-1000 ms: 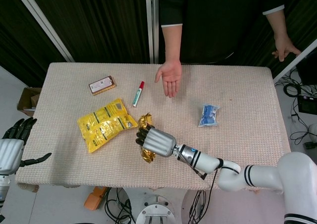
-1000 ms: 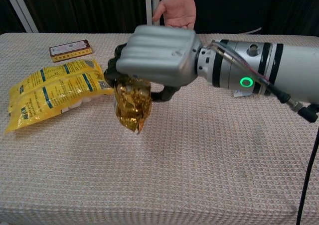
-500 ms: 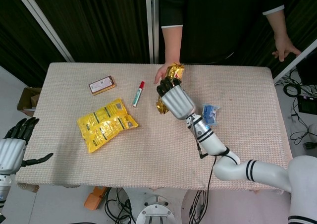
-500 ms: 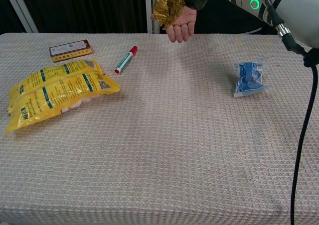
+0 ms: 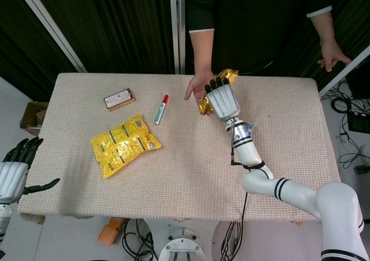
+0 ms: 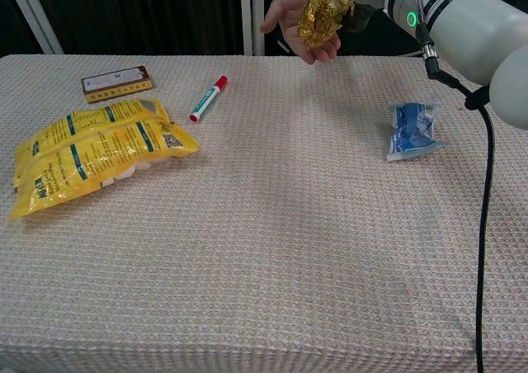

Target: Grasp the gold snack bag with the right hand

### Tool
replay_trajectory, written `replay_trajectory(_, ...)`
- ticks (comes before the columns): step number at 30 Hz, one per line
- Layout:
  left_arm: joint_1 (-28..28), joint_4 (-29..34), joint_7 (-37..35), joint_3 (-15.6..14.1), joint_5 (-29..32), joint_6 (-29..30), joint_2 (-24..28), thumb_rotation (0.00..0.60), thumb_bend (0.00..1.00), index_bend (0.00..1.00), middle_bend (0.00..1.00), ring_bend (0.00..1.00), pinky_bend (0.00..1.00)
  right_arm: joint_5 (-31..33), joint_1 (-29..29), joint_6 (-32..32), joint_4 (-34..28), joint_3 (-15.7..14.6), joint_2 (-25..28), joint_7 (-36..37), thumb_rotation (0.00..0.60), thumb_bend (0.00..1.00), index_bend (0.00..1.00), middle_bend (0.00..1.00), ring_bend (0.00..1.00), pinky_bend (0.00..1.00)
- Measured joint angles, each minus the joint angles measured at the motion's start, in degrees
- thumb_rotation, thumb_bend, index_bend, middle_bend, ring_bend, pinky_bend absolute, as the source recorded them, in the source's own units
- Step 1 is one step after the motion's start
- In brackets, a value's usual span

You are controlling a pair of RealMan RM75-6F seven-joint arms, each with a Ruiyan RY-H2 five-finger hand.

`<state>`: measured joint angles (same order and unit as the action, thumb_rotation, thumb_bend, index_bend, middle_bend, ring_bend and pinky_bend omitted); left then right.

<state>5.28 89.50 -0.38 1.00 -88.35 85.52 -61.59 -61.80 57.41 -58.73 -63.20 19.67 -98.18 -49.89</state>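
Head view, right robot hand [image 5: 222, 101] carried gold snack bag [image 6: 323, 16] further right

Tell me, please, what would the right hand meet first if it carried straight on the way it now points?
Most likely the person's open palm: the right hand, holding the gold snack bag, points toward the table's far edge, with that palm at its fingertips. Depth is uncertain.

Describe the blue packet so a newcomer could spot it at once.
On the beige woven table, look right of centre, below the raised right hand. The blue packet lies there alone, crinkled: the only blue thing on the cloth.
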Motion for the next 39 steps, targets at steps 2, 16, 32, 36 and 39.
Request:
replay_trajectory(2,-0.08,0.04,0.03,0.05,0.01,0.22,0.04,0.305,0.0,0.04,0.06,0.07,0.2,-0.64,0.62,-0.11,1.45,0.22,-0.9,2.03,0.6,0.23,0.5,0.44,0.34,0.29)
replay_trajectory(16,-0.57,0.0,0.8,-0.13,-0.16,0.78,0.32,0.304,0.0,0.04,0.06,0.07,0.2,-0.03,0.39,-0.56,-1.43,-0.74,-0.09,4.04,0.6,0.05,0.0,0.0,0.0,0.0)
replay_trajectory(32,-0.5,3.84,3.89,-0.4,-1.44,1.21,0.36,0.304,0.0,0.04,0.06,0.07,0.2,-12.04,-23.31,-19.27,-35.74,-11.63,29.57,17.5,0.6,0.1,0.0,0.0,0.0,0.0)
replay_trajectory(36,-0.33,5.19,5.91,-0.46,-1.82,1.07,0.25,0.305,0.0,0.04,0.06,0.07,0.2,-13.95,-31.67,-23.59,-37.25,-16.78,34.12,30.85,0.6,0.15,0.0,0.0,0.0,0.0)
replay_trajectory(39,-0.2,6.4,7.42,-0.24,-1.9,1.19,0.39,0.305,0.0,0.04,0.06,0.07,0.2,-15.87,-38.51,-27.71,-35.49,-20.42,34.85,39.08,0.6,0.15,0.0,0.0,0.0,0.0)
